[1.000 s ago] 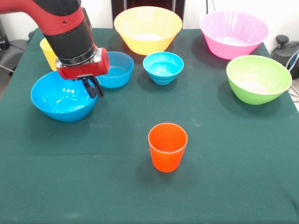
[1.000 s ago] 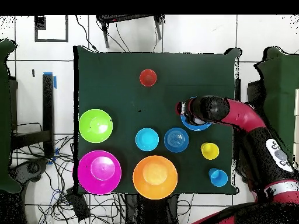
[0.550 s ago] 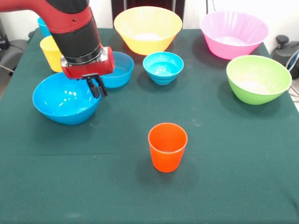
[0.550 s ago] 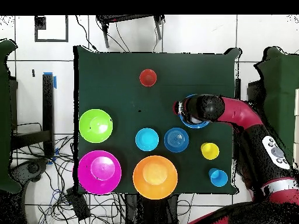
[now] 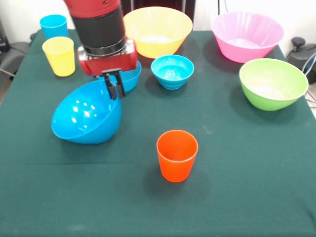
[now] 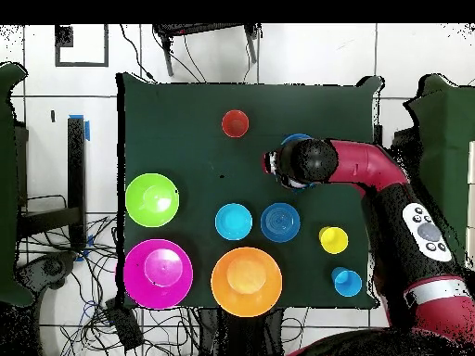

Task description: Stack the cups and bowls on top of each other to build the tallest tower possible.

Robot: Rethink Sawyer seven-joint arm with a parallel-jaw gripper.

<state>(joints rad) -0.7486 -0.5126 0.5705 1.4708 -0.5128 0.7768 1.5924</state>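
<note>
The medium blue bowl point(image 5: 88, 118) sat tilted on its side on the green desk point(image 5: 247, 173), mouth turned up and sideways, my pincer point(image 5: 114, 88) clamped on its raised rim. The orange-red cup point(image 5: 177, 155) stood upright nearby, apart from it. Two smaller blue bowls point(image 5: 172, 71) stood beyond, and the yellow cup point(image 5: 59, 56) and sky blue cup point(image 5: 53, 25) near one corner.

You see the dark green bench point(image 5: 247, 163) spread beneath the jaws, cables point(image 6: 93, 297) strewn on the floor beyond.
</note>
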